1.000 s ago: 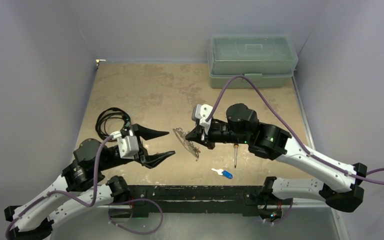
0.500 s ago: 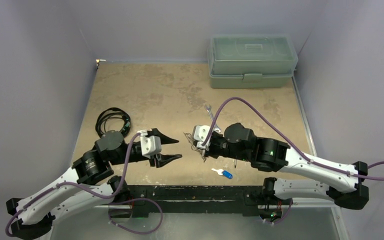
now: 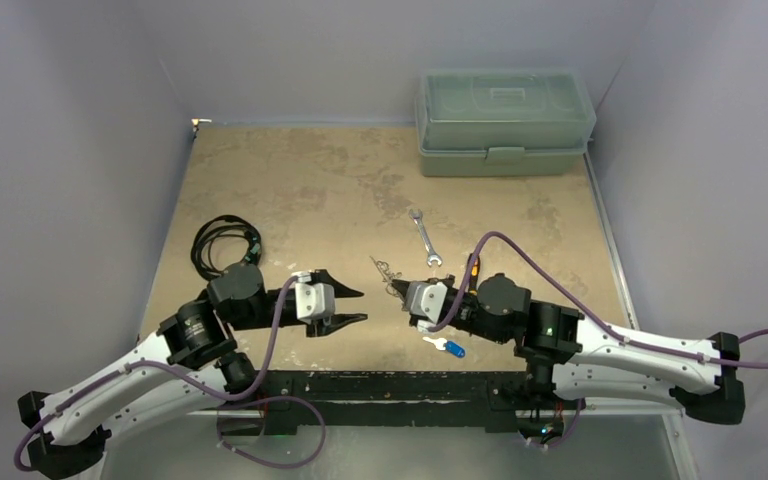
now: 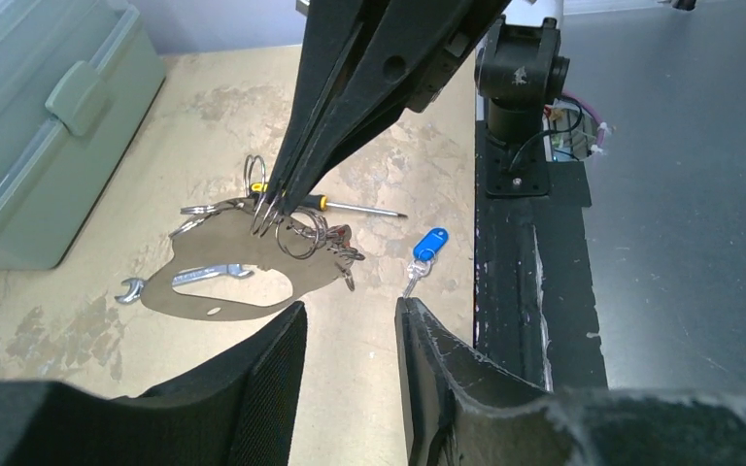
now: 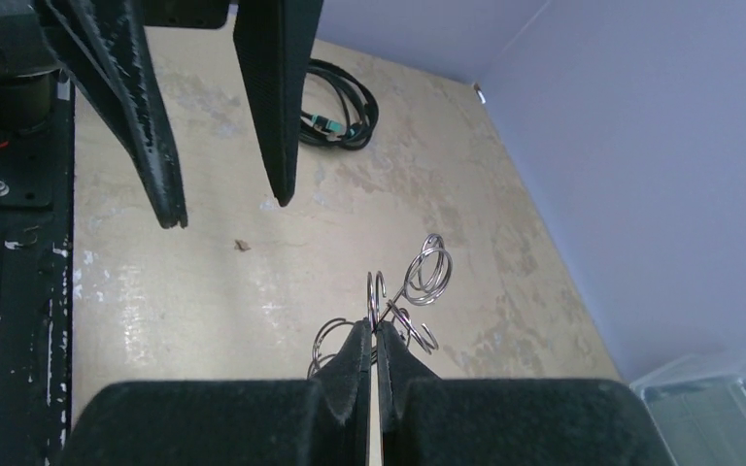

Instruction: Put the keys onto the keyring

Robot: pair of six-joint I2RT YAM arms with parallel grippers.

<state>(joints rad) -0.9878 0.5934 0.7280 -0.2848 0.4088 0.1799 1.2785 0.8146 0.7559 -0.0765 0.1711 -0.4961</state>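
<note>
By the bench's near edge, the right gripper clamps the keyring aloft, the left gripper gapes empty opposite, and a blue key lies beneath; holding the ring steady would likely ease threading

Blue-headed key, grey keyring, pale green toolbox, black cable, mottled tan table.

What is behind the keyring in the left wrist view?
A silver wrench lies behind the keyring: one end sticks out left, part shows through the slot, the rest is covered.
</note>
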